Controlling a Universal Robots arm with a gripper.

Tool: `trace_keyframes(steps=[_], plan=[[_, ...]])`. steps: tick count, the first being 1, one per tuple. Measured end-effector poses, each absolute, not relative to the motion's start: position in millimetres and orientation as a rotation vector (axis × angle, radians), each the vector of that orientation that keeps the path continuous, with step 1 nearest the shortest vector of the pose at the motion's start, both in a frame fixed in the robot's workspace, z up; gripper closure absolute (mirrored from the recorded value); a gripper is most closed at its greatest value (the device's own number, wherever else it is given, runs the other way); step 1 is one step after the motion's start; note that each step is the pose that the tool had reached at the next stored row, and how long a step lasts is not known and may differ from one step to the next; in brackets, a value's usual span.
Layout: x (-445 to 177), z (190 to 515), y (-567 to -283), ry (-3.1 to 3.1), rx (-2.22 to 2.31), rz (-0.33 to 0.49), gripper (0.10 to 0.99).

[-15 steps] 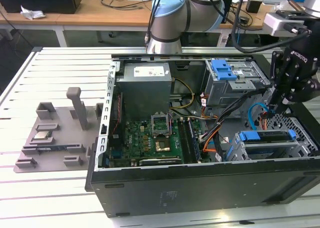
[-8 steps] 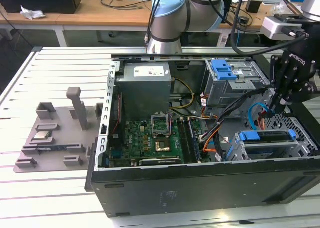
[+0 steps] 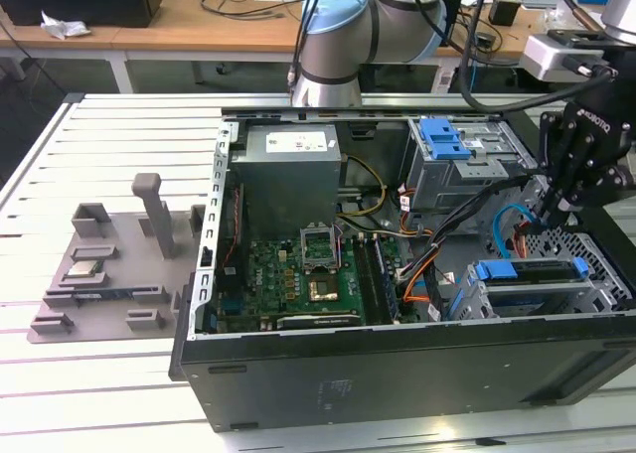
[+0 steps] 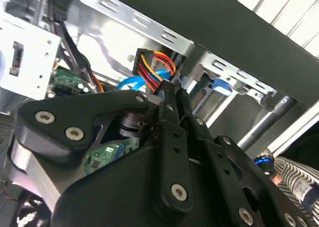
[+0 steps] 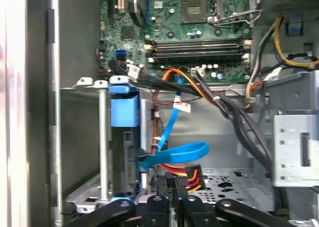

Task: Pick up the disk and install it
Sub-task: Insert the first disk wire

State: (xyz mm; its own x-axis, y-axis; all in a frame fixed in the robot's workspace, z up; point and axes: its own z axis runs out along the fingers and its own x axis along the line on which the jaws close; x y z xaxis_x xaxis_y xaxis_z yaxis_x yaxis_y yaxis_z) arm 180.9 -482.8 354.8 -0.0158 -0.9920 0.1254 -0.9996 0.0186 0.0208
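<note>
Sitting upright in the steel drive cage (image 3: 586, 296) at the open black computer case's (image 3: 397, 374) corner, the blue-framed silver disk (image 3: 532, 271) lies below the empty, narrowly closed black gripper (image 3: 553, 213)

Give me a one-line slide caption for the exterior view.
Arm's gripper lowered inside the open computer case, beside the disk seated in its drive cage.

Open computer case (image 3: 298, 374) lies on the slatted table (image 3: 60, 155), motherboard (image 3: 298, 274) flat inside. Toward the exterior view's right sit 2 drive cages: 1 at the back (image 3: 467, 165), 1 at the front (image 3: 537, 284) with the disk (image 3: 527, 271) slotted in. Gripper (image 3: 553, 207) hangs between them. Parts tray (image 3: 109, 264) sits left of the case.
</note>
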Motion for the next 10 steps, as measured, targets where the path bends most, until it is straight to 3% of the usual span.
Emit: trace_keyframes(steps=[4, 10], plan=[[180, 354, -512, -2.165, 2.128, 0.111, 0.918], [178, 347, -516, -2.168, 2.130, 0.106, 0.918]])
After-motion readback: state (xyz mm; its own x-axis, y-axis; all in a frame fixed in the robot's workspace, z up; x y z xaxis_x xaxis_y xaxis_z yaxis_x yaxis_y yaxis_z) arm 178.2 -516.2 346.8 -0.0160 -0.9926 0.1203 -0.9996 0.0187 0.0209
